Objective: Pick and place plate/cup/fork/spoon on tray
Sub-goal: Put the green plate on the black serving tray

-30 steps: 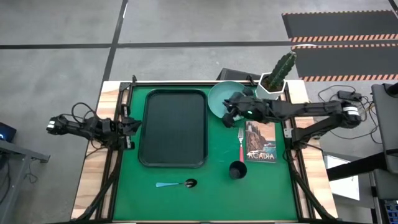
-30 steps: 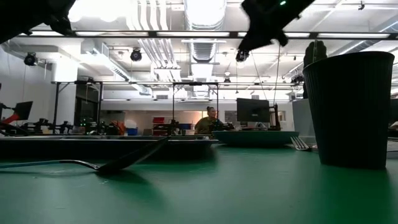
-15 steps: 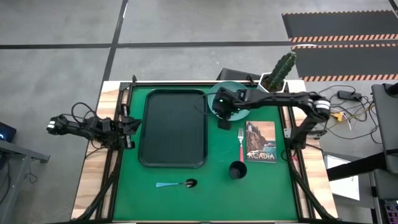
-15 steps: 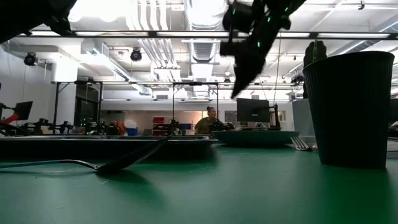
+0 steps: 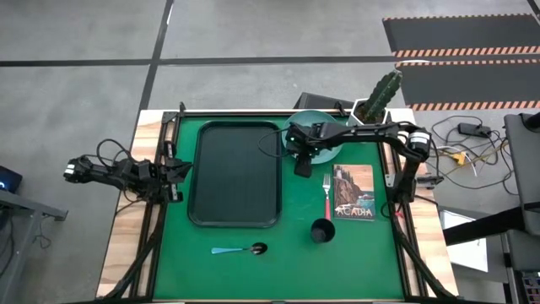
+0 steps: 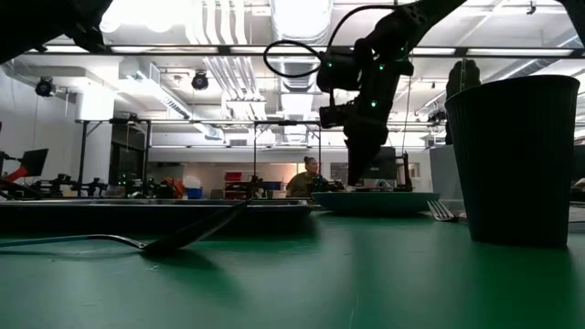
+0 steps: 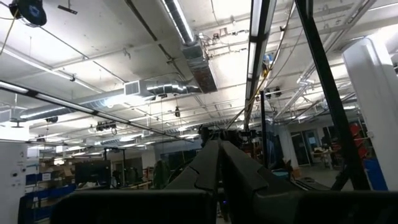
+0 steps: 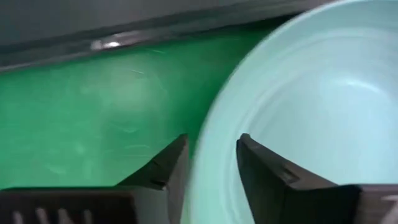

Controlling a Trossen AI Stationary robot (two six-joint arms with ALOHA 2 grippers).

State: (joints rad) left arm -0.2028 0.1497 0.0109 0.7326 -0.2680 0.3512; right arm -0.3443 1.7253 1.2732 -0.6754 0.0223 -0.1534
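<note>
The teal-green plate (image 5: 314,127) lies flat on the green mat at the far right of the tray; it also shows in the low view (image 6: 377,202). My right gripper (image 5: 300,160) points down at the plate's near-left rim, open, with one finger (image 8: 166,169) outside the rim and the other (image 8: 264,171) over the plate's inside. The black tray (image 5: 236,173) lies at the centre left. The red-handled fork (image 5: 326,192), the dark cup (image 5: 322,230) and the blue-handled spoon (image 5: 240,250) lie on the mat. My left gripper (image 5: 175,169) is shut at the table's left edge. My right gripper's open fingers come from above, pointing down, and stand on either side of the plate's near-left rim (image 8: 214,134). I cannot tell whether they touch it. The plate lies flat on the mat.
A picture booklet (image 5: 353,192) lies right of the fork. A cactus in a white pot (image 5: 375,105) stands at the far right corner, just behind the right arm. In the low view the cup (image 6: 512,160) stands close at the right, and a person sits far behind.
My right gripper has swung a little toward the table's left over the plate, tipped from slanting to pointing down, and come down to the plate's near-left rim. The arm's elbow has moved inward toward the left. The plate has stayed in place.
</note>
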